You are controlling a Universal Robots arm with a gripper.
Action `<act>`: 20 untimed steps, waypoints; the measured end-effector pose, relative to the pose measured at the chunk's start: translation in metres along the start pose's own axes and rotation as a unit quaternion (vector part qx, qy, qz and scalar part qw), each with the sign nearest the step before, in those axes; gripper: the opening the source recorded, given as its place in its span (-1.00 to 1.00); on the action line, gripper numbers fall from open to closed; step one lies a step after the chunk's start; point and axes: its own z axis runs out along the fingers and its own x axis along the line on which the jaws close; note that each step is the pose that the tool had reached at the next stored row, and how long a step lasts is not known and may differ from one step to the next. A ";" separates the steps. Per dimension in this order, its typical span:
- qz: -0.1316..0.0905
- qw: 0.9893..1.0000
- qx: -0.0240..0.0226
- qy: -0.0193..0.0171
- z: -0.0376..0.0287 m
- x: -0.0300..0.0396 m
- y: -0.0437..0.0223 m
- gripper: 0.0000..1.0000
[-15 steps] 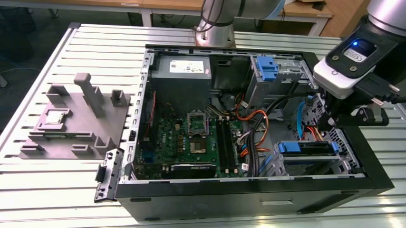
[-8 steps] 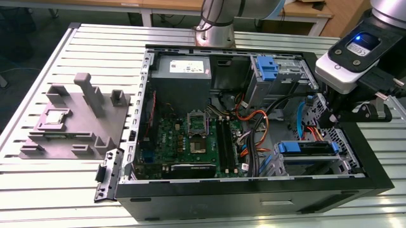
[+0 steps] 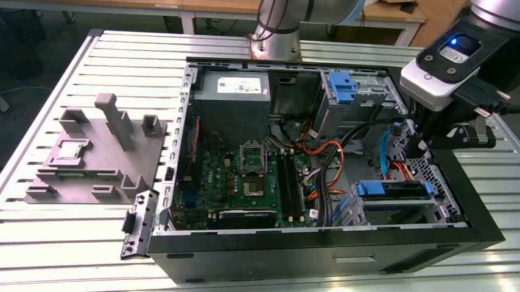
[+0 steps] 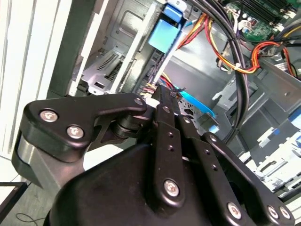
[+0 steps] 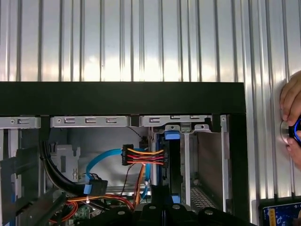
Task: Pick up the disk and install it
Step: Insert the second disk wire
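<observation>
Slatted metal table (image 3: 49, 85) carries a grey moulded block (image 3: 94, 152) well away from the gripper, then an open computer case (image 3: 325, 252). A white label on its power supply (image 3: 234, 86) is too small to read. Cables (image 3: 329, 164) hide part of the circuit board (image 3: 243, 182). The gripper (image 4: 159, 94) hangs inside the case; it is shut. Just beside it, the disk (image 3: 393, 190) sits in a corner bay, label unseen. A hand (image 5: 291, 113) is cut off at the first wrist view's edge.
</observation>
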 end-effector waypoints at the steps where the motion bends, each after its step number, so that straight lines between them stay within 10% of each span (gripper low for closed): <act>1: 0.000 1.000 0.001 0.000 -0.0003 0.0024 0.0000 -0.80; 20: -0.001 1.000 0.014 -0.004 -0.0054 0.0389 0.0032 -0.80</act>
